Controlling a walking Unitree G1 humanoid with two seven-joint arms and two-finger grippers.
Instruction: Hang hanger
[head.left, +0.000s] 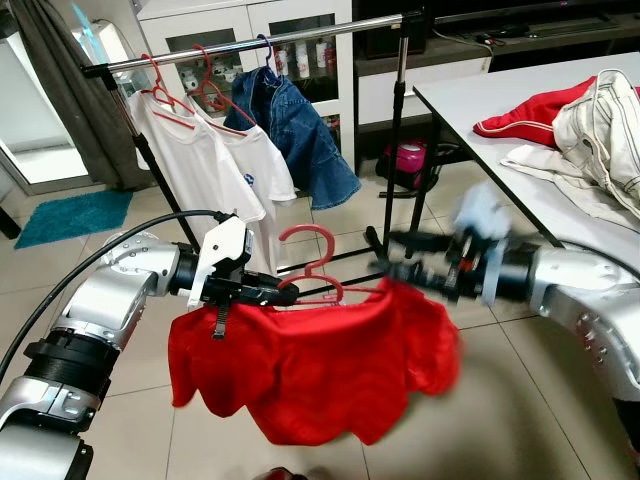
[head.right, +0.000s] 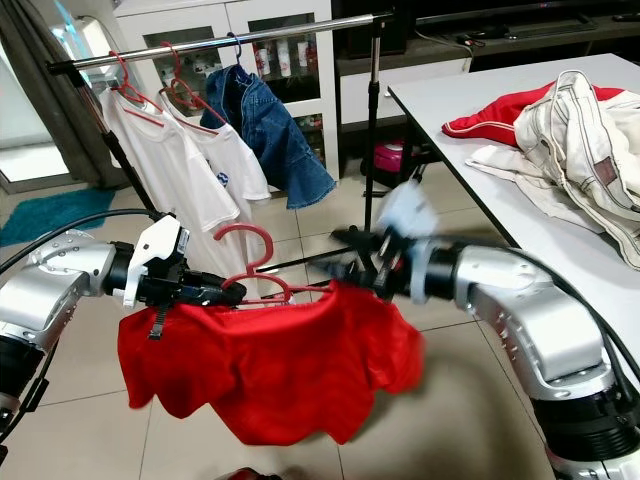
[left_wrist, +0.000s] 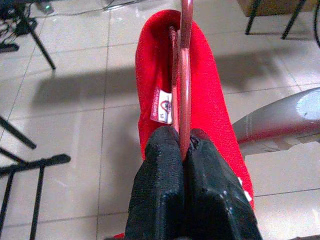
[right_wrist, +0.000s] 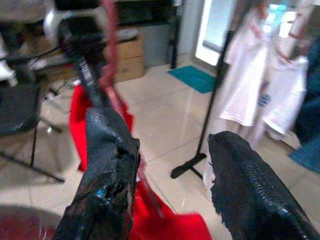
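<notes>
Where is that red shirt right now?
The red shirt hangs on a red hanger above the tiled floor, in front of the clothes rack. The left gripper clamps the hanger; the right gripper is open at the shirt's other shoulder.

White table (head.left: 470, 95) with a red garment (head.left: 525, 112) and cream jacket (head.left: 605, 125) heaped on it.

The clothes rail (head.left: 300, 35) at twelve o'clock is bare from the denim garment (head.left: 295, 135) to its right post (head.left: 398, 120). White T-shirts (head.left: 215, 165) crowd eleven o'clock. The table (head.left: 500, 110) blocks two o'clock.
</notes>
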